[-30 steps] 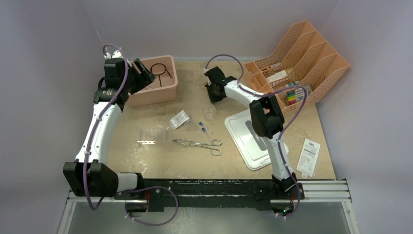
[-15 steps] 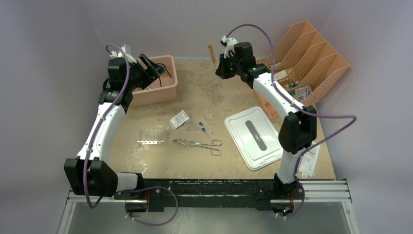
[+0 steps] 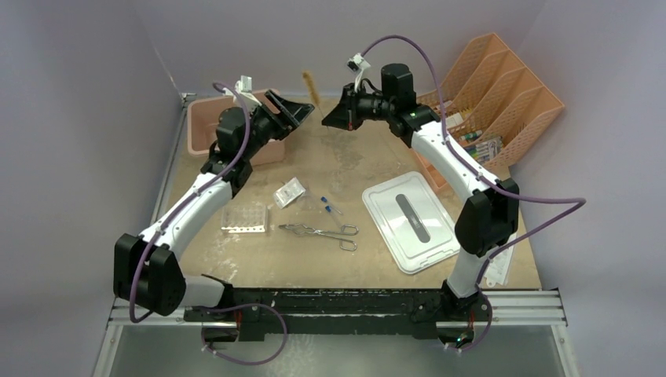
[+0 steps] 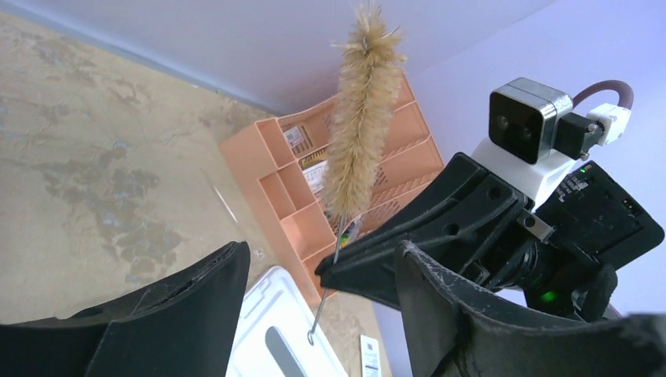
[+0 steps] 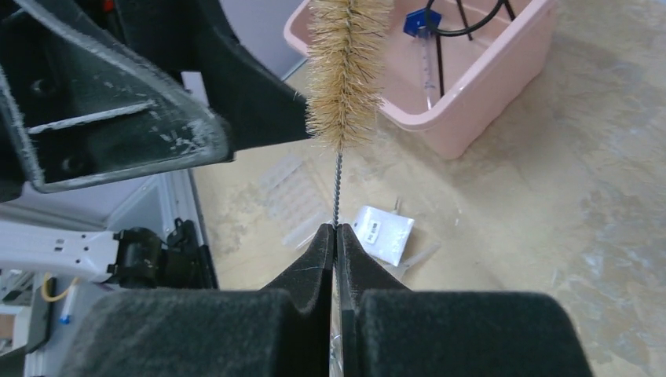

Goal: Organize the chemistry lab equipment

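Note:
My right gripper (image 3: 327,121) is shut on the wire stem of the thin brush (image 3: 309,83) and holds it upright in the air at the back middle; in the right wrist view (image 5: 336,229) the tan bristles (image 5: 345,71) stand above the fingertips. My left gripper (image 3: 292,111) is open and empty, level with the brush, and the stem (image 4: 328,275) is just beyond its fingertips (image 4: 181,302) without touching them. Silver tongs (image 3: 318,232), blue-capped vials (image 3: 330,206), small clear bag (image 3: 289,192) and clear tube rack (image 3: 245,218) lie on the table. I cannot make out the flask.
A pink bin (image 5: 479,102) at the back left holds the black wire ring stand (image 5: 463,16) and a blue-capped vial (image 5: 420,35). An orange file organizer (image 3: 491,98) stands at the back right. A white lid (image 3: 410,221) and a paper slip (image 3: 496,263) lie on the right.
My right gripper rose from the table with the brush and carried it left. My left gripper swung from over the pink bin toward the middle, ending beside the brush.

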{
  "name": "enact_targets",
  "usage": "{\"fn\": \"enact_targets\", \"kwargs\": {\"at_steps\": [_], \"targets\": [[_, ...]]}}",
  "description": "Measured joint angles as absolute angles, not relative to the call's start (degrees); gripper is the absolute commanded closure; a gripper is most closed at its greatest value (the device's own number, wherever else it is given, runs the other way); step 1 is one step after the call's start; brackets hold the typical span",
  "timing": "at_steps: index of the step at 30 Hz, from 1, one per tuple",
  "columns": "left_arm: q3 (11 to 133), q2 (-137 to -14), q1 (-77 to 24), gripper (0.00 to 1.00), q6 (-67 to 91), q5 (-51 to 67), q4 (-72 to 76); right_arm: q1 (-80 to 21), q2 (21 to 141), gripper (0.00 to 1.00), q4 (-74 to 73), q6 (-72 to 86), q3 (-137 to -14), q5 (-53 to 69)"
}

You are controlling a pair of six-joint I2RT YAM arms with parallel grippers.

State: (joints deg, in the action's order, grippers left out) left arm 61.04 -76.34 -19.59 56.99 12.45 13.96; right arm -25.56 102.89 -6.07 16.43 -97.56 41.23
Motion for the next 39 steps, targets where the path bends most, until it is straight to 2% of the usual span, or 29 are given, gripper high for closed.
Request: {"fn": "enact_targets", "kwargs": {"at_steps": [2,4,6,12,21,27,31,33,39], "targets": [[61.0,-77.4,-20.0,0.45,58.0,11.9,16.3,-25.6,102.9,1.00,-6.0,17.0,-97.6,42.6],[61.0,-78.5,-20.4,0.57,58.8,11.8,18.5,-25.6,102.9,1.00,-6.0,17.4,-97.6,43.7],[61.0,-79.4,-20.8,0.64,59.5,11.8,20.2,-25.9,102.9,1.00,-5.9,17.9,-97.6,44.8],[61.0,-81.3,-21.2,0.64,60.5,12.3,22.3,-26.5,103.8,1.00,-5.2,19.3,-97.6,46.1],[61.0,-82.6,-21.4,0.81,60.2,14.8,20.4,-26.7,106.0,1.00,-5.1,20.7,-97.6,46.1],[61.0,-83.3,-21.4,0.78,60.2,16.8,20.3,-26.7,106.0,1.00,-5.1,21.5,-97.8,46.3],[61.0,-83.4,-21.5,1.00,60.2,17.8,20.0,-26.7,106.0,1.00,-5.1,21.7,-97.8,46.6],[61.0,-83.4,-21.4,1.00,59.8,17.7,19.6,-26.7,106.0,0.91,-5.0,21.8,-97.8,46.8],[61.8,-83.4,-21.5,1.00,58.8,13.2,16.0,-26.7,106.0,0.48,-5.9,21.1,-97.8,45.5]]}}
